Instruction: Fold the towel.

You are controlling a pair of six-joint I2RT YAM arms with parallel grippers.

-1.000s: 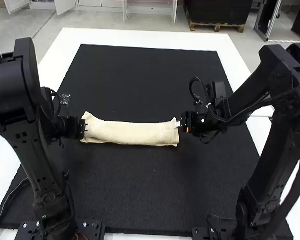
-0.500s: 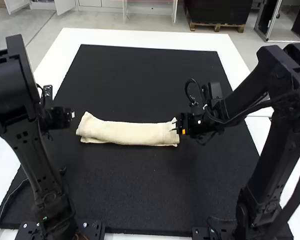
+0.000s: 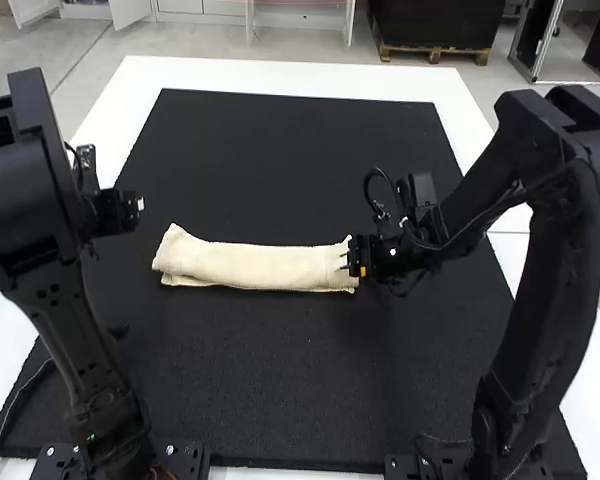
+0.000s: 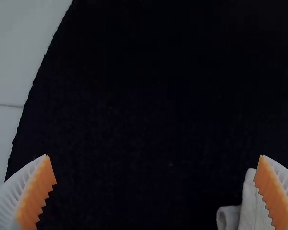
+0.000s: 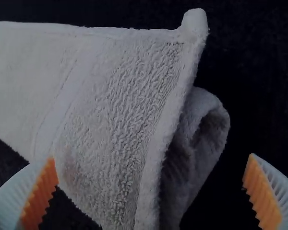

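A cream towel (image 3: 255,265) lies folded into a long narrow strip running left to right, its layers showing at the ends. My left gripper (image 3: 140,204) is off the strip's left end, apart from it and a bit farther forward. My right gripper (image 3: 348,260) is at the strip's right end. In the left wrist view the left gripper (image 4: 154,158) is open, with a towel corner (image 4: 252,206) beside one finger. Wide open in the right wrist view, the right gripper (image 5: 151,158) has the towel's end (image 5: 129,120) between and below its fingers, with a loose curled layer under the top one.
The towel rests on a large black mat (image 3: 280,380) over a white table (image 3: 270,75). Both arms reach in from the near side, the left along the mat's left edge, the right over its right edge.
My left gripper has moved from the towel's left end, leftward and forward. My right gripper has shifted slightly left, over the right end. The towel's left end now shows more fully; the strip has stayed put.
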